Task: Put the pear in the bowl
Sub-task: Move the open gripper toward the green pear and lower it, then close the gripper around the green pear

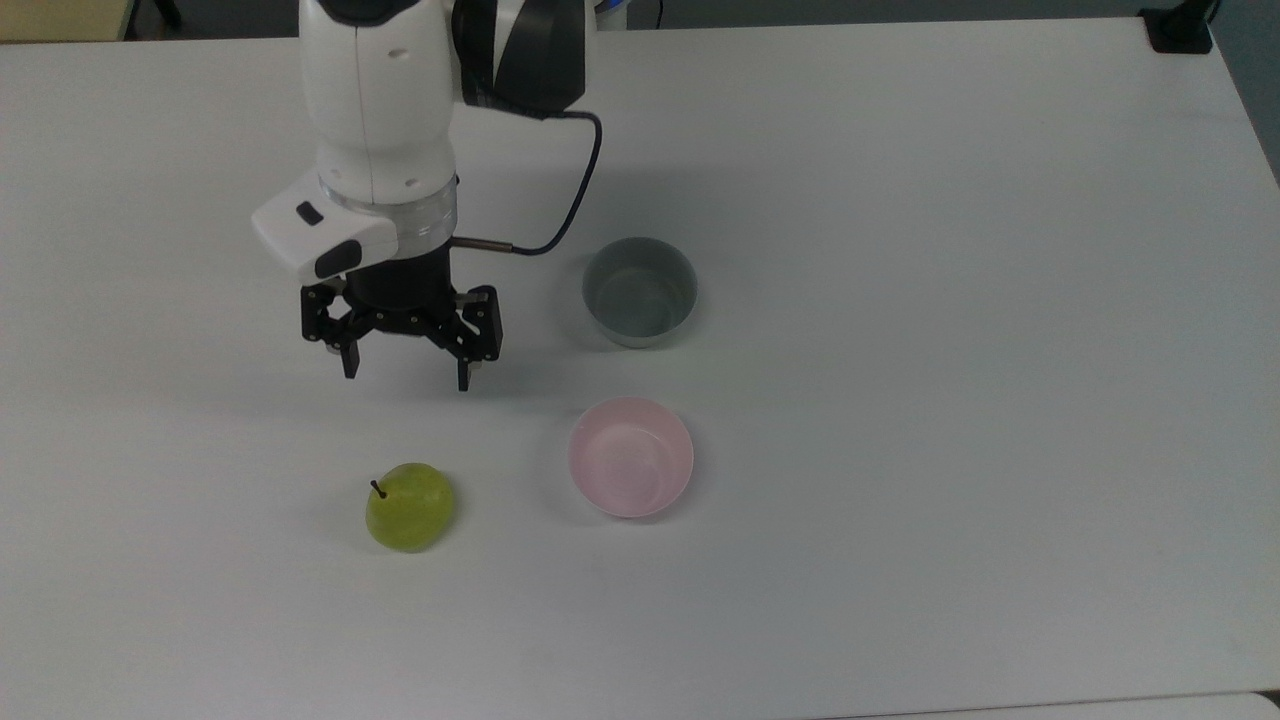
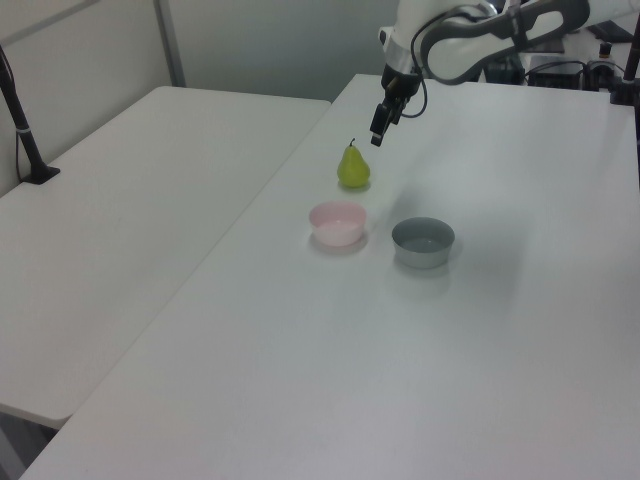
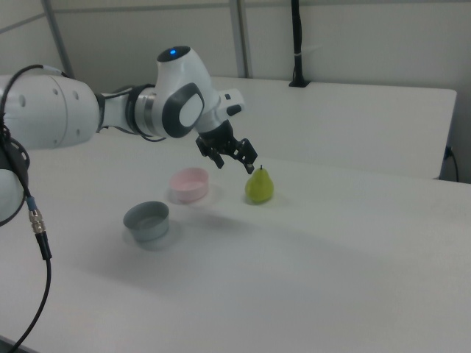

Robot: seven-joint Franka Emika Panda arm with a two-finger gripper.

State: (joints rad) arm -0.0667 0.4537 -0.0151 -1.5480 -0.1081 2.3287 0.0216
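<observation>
While the pincer hangs above the tabletop with its fingers spread apart and nothing between them, the top view places the pear toward the lower edge from it, almost directly in line, near but not touching. The pear's stem shows at the top view's upper left of the fruit. The bowl sits to the top view's right of the pear, apart from it, with a grey-blue bowl beyond.

From the left view, the pincer is just above and to the left view's right of the pear, which stands upright, long axis vertical, stem up.

From the right view, the pincer is level with the stem and to the right view's left of the pear, close beside it. Judgement: the coming move is a short advance and descent over the fruit.
</observation>
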